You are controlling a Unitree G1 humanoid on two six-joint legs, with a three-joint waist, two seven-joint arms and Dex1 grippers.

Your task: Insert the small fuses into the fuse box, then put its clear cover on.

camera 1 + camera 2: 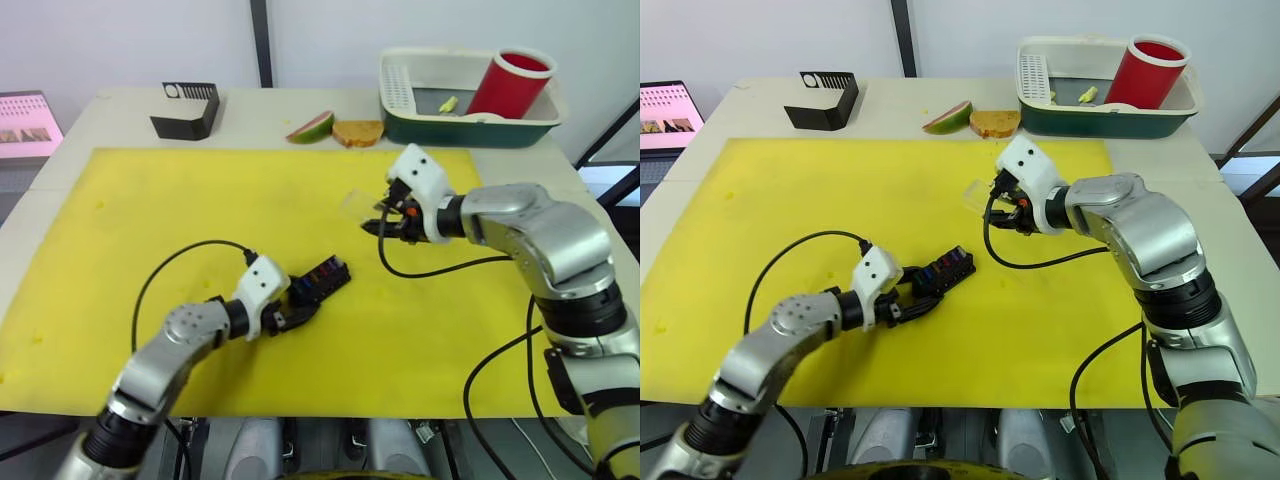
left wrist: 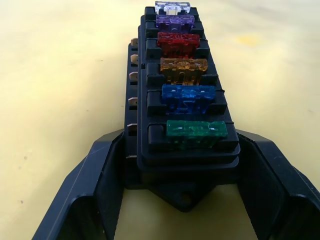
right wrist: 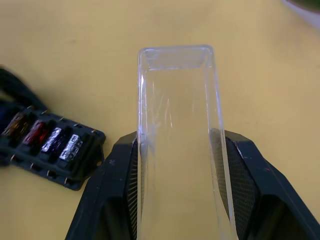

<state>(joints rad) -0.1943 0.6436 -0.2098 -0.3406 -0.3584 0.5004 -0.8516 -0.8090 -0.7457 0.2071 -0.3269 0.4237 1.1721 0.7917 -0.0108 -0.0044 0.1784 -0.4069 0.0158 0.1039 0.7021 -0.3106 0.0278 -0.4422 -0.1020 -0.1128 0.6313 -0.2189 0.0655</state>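
Glossy transparent plastic cover (image 3: 180, 145), matt yellow mat (image 1: 180, 210)

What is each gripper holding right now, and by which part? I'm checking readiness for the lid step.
Left gripper clamps the fuse box at its near end. Right gripper holds the clear cover by its long sides.

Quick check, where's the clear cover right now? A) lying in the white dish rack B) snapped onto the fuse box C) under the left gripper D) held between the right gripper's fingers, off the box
D. The clear cover sits between the right gripper fingers above the yellow mat, while the fuse box, its fuses uncovered, lies apart at the left gripper.
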